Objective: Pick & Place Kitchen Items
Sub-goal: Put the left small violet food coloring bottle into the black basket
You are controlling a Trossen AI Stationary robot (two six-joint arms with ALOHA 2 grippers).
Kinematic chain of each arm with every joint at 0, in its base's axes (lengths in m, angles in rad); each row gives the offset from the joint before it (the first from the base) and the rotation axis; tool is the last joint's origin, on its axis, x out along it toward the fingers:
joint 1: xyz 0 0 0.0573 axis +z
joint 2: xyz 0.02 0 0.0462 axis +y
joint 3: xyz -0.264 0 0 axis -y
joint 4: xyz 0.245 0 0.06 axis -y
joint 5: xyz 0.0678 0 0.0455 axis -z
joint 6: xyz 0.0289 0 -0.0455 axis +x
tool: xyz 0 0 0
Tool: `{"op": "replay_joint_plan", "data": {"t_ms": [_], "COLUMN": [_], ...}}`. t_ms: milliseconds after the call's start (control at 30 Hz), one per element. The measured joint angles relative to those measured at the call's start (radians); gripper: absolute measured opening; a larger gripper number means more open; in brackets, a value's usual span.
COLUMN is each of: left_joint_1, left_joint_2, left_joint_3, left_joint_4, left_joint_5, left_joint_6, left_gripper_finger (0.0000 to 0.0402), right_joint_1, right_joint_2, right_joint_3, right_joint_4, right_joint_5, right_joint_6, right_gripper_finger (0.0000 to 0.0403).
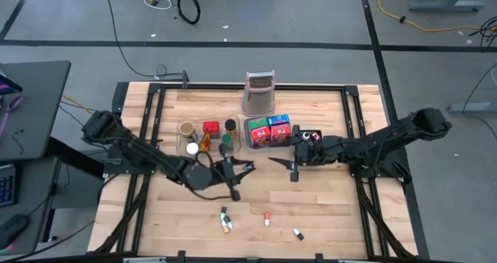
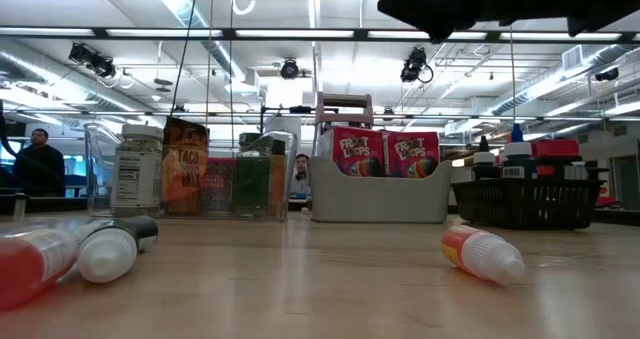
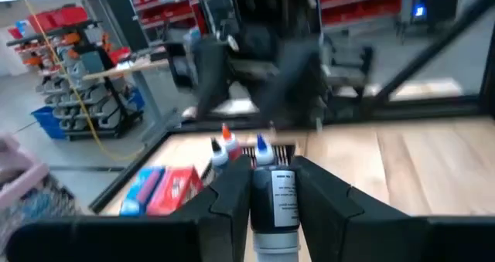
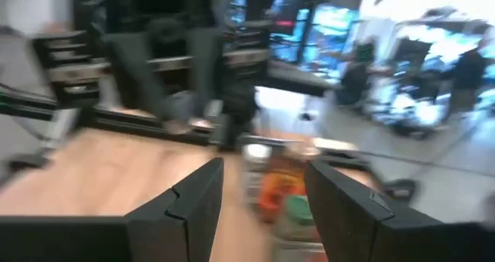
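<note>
The left gripper [image 3: 272, 196] is clamped on a dark bottle [image 3: 274, 208] with a white label whose print is too small to read; it hangs just in front of the clear tray [image 1: 203, 149], near the table's middle. That tray holds a jar [image 2: 136, 173], a packet reading "TACO" [image 2: 184, 166] and green-lidded goods. Beside the clear tray sits the grey tray [image 2: 378, 203] with two red boxes marked "Froot Loops" [image 2: 384, 152], and the metal grater [image 1: 260, 91] stands behind it. The right gripper [image 4: 259, 192], fingers spread and empty, hovers by the grey tray's far side, over the black basket [image 2: 528, 204]. Small capsule-like bottles [image 1: 225, 219] lie loose well in front of the clear tray.
</note>
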Motion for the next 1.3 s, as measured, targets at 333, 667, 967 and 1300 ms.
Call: {"op": "replay_joint_plan", "data": {"t_ms": [333,667,967,1300], "left_joint_1": [0.122,0.158,0.155,0.145], "left_joint_2": [0.001,0.003,0.002,0.005], "left_joint_3": [0.000,0.000,0.000,0.000], "left_joint_4": [0.132,0.159,0.181,0.186], "left_joint_5": [0.289,0.328,0.345,0.359], "left_joint_6": [-0.001,0.023,0.033,0.058], "left_gripper_finger": [0.0101,0.0102,0.0102,0.0103], "right_joint_1": [-0.010,-0.012,-0.012,-0.013], "right_joint_2": [0.168,0.311,0.359,0.357], "right_joint_3": [0.000,0.096,0.188,0.192], "right_joint_4": [0.223,0.373,0.337,0.304], "right_joint_5": [-0.150,-0.149,-0.169,-0.219], "right_joint_6": [0.180,0.192,0.189,0.173], "right_gripper_finger": [0.0194,0.0194,0.0187,0.0154]}}
